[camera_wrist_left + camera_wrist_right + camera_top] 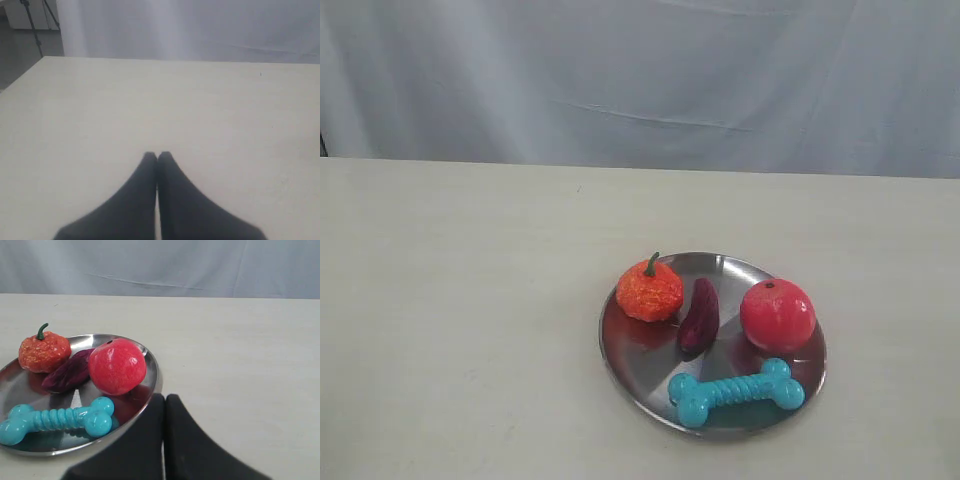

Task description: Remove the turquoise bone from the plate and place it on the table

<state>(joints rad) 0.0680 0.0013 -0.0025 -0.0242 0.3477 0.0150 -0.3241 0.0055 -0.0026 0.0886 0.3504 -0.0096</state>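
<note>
The turquoise bone [737,391] [56,419] lies on the near part of the round silver plate [630,370] [152,375], which rests on the cream table [460,320]. Neither gripper shows in the exterior view. In the right wrist view my right gripper [164,397] is shut and empty, its dark fingers pressed together just beside the plate's rim, a short way from the bone's knobbed end. In the left wrist view my left gripper [157,155] is shut too, over bare table [160,100], with no plate in its sight.
On the plate with the bone sit an orange toy pumpkin [649,289] [44,351], a dark purple toy [700,316] [67,372] and a red toy apple [777,313] [117,366]. A grey cloth backdrop [640,80] hangs behind the table's far edge.
</note>
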